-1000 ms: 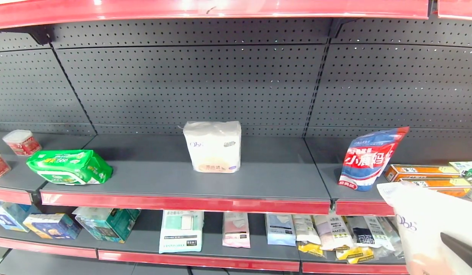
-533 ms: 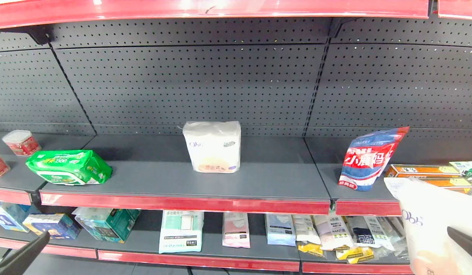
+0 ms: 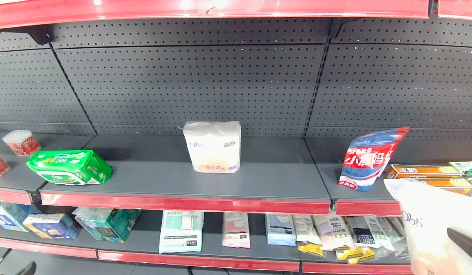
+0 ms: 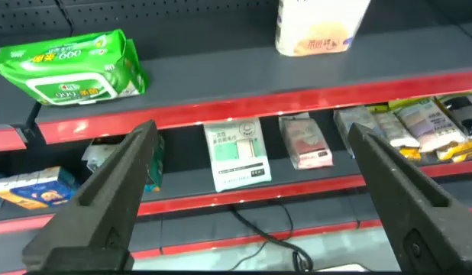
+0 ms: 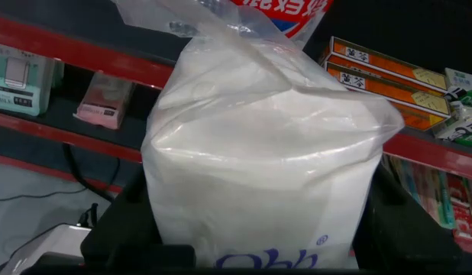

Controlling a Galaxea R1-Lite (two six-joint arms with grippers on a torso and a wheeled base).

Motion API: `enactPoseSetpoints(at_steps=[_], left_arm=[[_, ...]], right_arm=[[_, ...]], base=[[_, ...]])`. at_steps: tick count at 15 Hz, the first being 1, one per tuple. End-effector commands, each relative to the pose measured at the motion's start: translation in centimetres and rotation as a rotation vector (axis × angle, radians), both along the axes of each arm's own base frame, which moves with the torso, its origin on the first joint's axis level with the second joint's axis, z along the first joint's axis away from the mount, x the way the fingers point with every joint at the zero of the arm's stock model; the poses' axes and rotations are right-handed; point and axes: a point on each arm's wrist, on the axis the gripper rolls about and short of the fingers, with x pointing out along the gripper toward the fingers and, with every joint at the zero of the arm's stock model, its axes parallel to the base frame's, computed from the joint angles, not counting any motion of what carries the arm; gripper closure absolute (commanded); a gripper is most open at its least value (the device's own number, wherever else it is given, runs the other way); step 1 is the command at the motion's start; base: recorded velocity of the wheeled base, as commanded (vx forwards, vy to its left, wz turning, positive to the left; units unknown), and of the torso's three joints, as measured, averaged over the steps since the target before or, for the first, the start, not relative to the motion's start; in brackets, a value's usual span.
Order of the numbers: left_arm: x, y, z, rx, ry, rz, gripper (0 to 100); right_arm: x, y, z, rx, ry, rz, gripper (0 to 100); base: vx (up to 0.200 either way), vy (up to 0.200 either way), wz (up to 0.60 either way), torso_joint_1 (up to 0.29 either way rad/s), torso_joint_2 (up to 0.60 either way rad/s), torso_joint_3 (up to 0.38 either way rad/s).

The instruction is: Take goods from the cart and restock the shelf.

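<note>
My right gripper [image 3: 445,248] is shut on a white tissue pack [image 3: 430,225] at the head view's lower right, in front of the shelf's red edge. The same tissue pack [image 5: 259,160] sits between the dark fingers [image 5: 129,221] in the right wrist view. A matching tissue pack [image 3: 213,146] stands upright in the middle of the grey shelf [image 3: 182,179]. My left gripper [image 4: 251,191] is open and empty, low in front of the lower shelves, with its fingers [image 4: 106,198] spread wide. A dark tip of it [image 3: 26,268] shows at the head view's bottom left.
On the shelf lie a green wipes pack [image 3: 70,166], two red-labelled tubs [image 3: 22,142], a red-and-blue pouch [image 3: 369,158] and orange boxes [image 3: 422,172]. The lower shelf [image 3: 197,259] holds boxes and flat packets. Bare shelf lies on both sides of the standing tissue pack.
The left gripper rose into the head view's bottom left, then dropped back to the edge. The right gripper with its tissue pack shifted slightly right and has held still since.
</note>
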Motion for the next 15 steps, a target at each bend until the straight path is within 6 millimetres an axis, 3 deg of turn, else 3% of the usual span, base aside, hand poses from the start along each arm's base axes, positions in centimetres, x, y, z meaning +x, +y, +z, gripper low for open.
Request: enactPoseSetpoints(at_steps=[1,4,11,15], left_arm=[[-0.5,0.1,0.0,-0.004,-0.028,-0.002,0],[-0.5,0.1,-0.1,-0.004,-0.023,-0.005,0],[-0.2,0.0,-0.3,0.0,-0.005,-0.005,0],[1.9,-0.2,0.1,-0.009,0.06,-0.003,0]], right_arm=[[0.0,0.0,0.0,-0.004,0.001,-0.007,100],[0.0,0.0,-0.3,-0.007,0.01,-0.014,100],[-0.1,0.0,-0.4,-0.007,0.009,-0.013,100],[-0.6,-0.1,-0.3,-0.004,-0.016,-0.015,100]], base=[[0.2,0.0,0.0,0.002,0.01,0.002],[0.2,0.0,0.0,-0.006,-0.01,0.004],[0.0,0.0,0.0,0.0,0.0,0.0],[0.0,0.0,0.0,0.0,0.0,0.0]])
